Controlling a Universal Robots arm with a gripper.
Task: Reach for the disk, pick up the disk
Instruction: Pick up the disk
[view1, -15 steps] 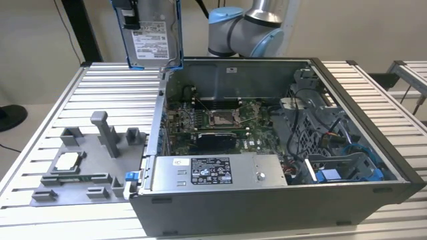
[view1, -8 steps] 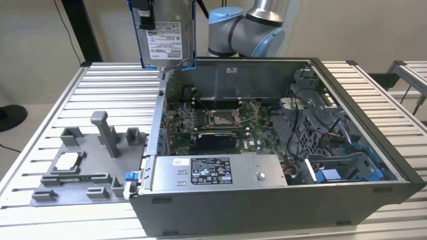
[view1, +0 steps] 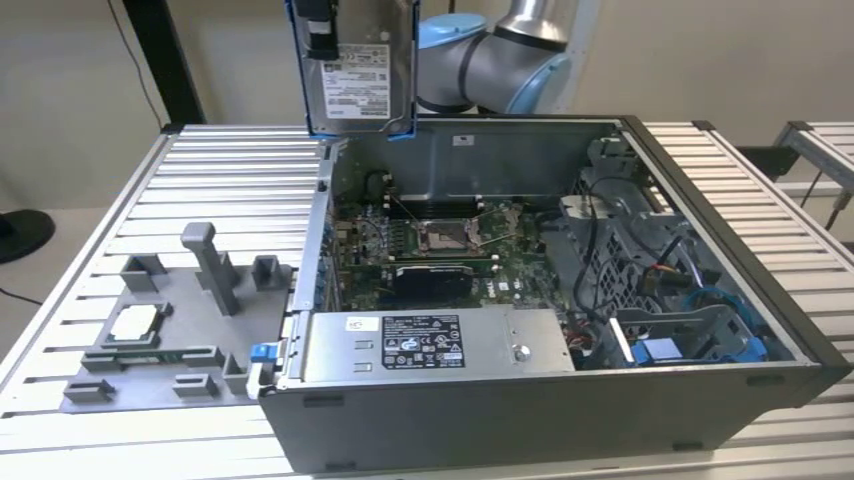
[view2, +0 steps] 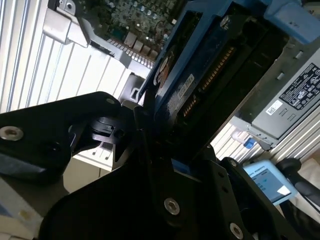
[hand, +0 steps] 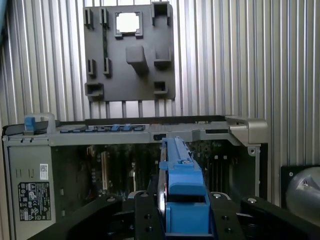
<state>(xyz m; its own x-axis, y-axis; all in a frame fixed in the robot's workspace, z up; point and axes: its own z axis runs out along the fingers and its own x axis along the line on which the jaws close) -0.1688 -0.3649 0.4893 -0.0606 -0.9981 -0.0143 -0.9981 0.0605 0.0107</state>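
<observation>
The disk (view1: 358, 78), a flat silver metal hard drive edged by a blue plastic bracket, hangs upright well above the open grey metal computer case (view1: 534, 400), clear of its walls; the black gripper (hand: 185, 212) is clamped across its faces, likely so it lifts straight.

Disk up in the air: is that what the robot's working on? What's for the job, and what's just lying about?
For the job: the disk, held up in the air; the claw, shut on it.
Just lying about: computer case, power supply box, motherboard, grey holder tray, silver chip on it.
</observation>
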